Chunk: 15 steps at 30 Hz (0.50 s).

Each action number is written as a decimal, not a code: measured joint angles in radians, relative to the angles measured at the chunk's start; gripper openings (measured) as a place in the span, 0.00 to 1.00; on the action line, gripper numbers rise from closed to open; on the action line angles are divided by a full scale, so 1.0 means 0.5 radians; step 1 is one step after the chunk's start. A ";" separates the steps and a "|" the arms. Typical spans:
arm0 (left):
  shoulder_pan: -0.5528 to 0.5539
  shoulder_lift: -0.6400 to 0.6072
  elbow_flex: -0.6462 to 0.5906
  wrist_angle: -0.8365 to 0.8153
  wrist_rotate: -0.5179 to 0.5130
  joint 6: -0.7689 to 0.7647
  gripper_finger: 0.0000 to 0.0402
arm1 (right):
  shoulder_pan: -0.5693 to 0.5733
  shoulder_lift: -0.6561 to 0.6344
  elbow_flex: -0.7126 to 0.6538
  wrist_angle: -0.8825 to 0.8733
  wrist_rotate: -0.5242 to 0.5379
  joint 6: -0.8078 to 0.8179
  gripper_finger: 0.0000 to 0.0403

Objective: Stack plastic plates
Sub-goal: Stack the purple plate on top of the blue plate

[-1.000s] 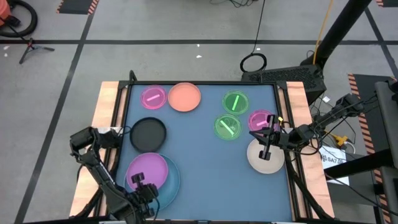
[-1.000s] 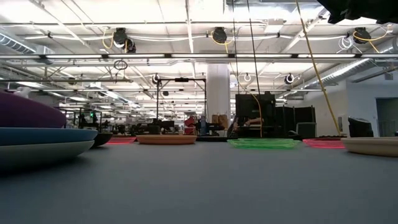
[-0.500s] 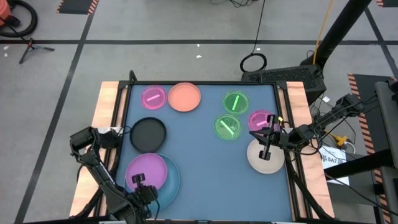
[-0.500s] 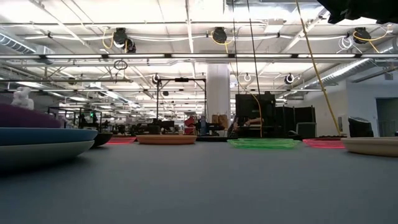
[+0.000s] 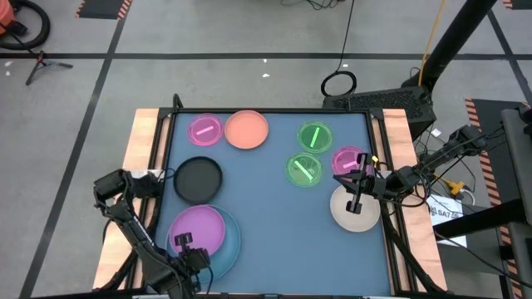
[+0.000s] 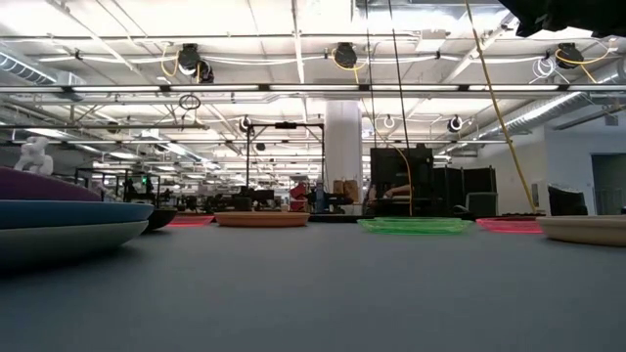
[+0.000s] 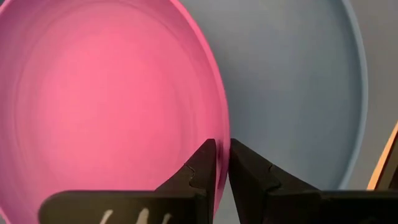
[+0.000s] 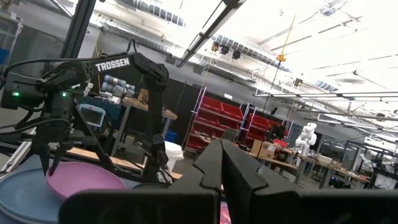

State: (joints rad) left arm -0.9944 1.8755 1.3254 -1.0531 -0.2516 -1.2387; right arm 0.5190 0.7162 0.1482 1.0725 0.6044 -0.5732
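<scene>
Lower left of your overhead frame, the left end effector (image 5: 184, 246) pinches the purple plate's (image 5: 198, 228) rim over the light-blue plate (image 5: 231, 241) on the blue desk (image 5: 266, 216). At right, the right end effector (image 5: 356, 193), fingers together, hovers above the beige plate (image 5: 349, 214); grey taped floor (image 5: 249, 33) surrounds.

- The purple plate (image 7: 106, 93) is smooth plastic with a soft sheen.
- The light-blue plate (image 7: 298, 87) under it looks smooth and duller.
- The small green plates (image 5: 313, 137) and pink plates (image 5: 204, 129) are translucent and catch bright glints.
- The black plate (image 5: 198, 178) looks matt.
- The table (image 5: 274, 216) has a matt blue-grey top, edged in pale bare wood (image 5: 143, 133).
- The left gripper (image 7: 222, 163) fingers are matt dark plastic.
</scene>
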 joint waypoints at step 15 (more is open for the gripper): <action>-0.003 0.000 0.000 -0.031 0.059 0.135 0.08 | 0.000 0.000 0.000 0.000 -0.005 -0.014 0.00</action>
State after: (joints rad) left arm -0.9958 1.8755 1.3254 -1.0684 -0.2221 -1.1714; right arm 0.5190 0.7161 0.1482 1.0725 0.6022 -0.5800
